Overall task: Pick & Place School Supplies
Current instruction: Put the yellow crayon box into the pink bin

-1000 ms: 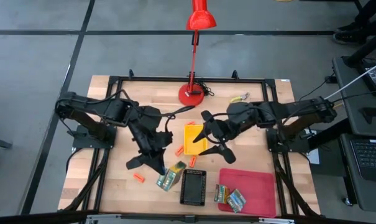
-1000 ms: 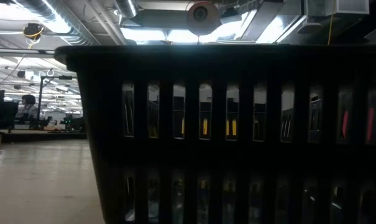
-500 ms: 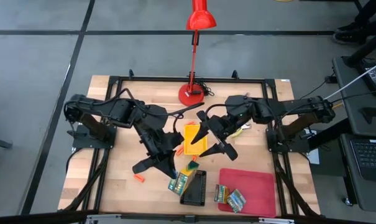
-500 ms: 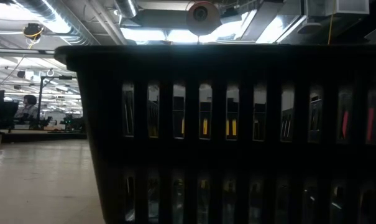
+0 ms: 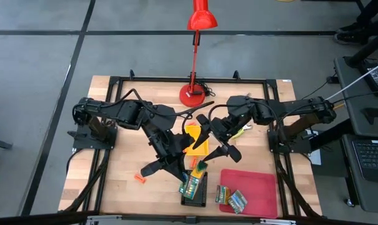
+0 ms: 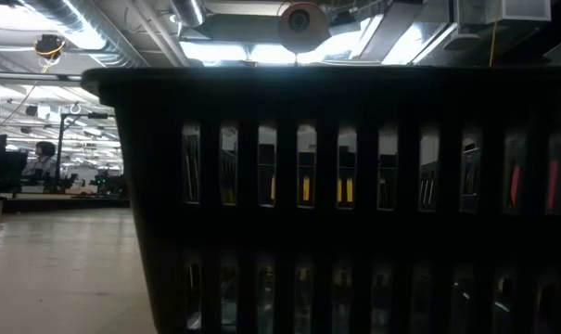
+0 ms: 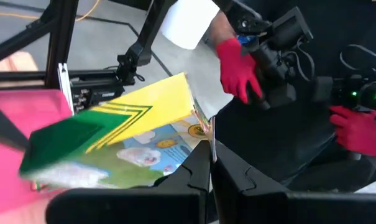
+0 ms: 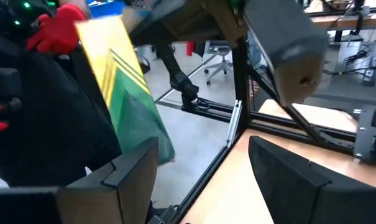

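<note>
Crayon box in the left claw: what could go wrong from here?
1. The left claw holds the crayon box over the black tray. The wrist view shows the pinch at one corner of the box, so it may swing or slip.
2. The box hangs over the tray's far and left edges; released there, it could tip onto the table.
3. The right claw, open, hangs close by over the yellow tray, so the arms could bump.

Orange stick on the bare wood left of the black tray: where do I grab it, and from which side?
Take the orange stick at its middle, across its thin width, coming straight down from above. It lies flat on the table with nothing touching it, so both long sides look free.
</note>
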Robot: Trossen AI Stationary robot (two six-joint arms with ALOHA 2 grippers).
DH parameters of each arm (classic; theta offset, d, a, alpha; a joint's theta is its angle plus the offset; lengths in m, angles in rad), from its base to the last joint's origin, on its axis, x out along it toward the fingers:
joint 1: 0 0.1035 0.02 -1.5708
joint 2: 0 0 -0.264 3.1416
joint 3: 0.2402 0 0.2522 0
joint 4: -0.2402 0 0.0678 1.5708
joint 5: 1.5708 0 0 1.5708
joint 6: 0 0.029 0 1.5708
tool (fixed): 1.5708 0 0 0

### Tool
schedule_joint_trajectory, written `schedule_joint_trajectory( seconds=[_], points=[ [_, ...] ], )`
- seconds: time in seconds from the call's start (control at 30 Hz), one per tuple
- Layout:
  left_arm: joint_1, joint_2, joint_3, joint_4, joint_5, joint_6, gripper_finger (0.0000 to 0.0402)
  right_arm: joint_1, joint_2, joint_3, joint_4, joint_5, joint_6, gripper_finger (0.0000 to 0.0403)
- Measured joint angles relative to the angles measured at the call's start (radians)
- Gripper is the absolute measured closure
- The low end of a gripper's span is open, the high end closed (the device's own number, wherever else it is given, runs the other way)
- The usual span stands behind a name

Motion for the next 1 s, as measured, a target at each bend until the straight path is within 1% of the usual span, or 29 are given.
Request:
schedule_joint_trajectory(
  seconds=[0.17,0.23,0.47,0.67,0.83,1.0],
  points=[
    [0.011,0.014,0.029,-0.002,0.000,0.007,0.0400,0.012,0.020,0.000,0.042,-0.067,0.018,0.0149],
    [0.014,0.018,0.030,0.000,0.001,0.009,0.0400,0.017,0.033,0.001,0.068,-0.078,0.030,0.0149],
    [0.017,0.020,0.030,-0.016,0.009,0.005,0.0400,0.017,0.036,0.000,0.064,-0.105,0.065,0.0149],
    [0.017,0.020,0.030,-0.058,0.045,0.006,0.0400,0.051,0.035,0.000,0.064,-0.175,0.114,0.0149],
    [0.019,0.020,0.030,-0.067,0.055,0.024,0.0400,0.089,0.035,0.000,0.069,-0.181,0.139,0.0149],
    [0.031,0.019,0.030,-0.063,0.056,0.040,0.0400,0.102,0.035,0.000,0.073,-0.172,0.145,0.0149]
  ],
)
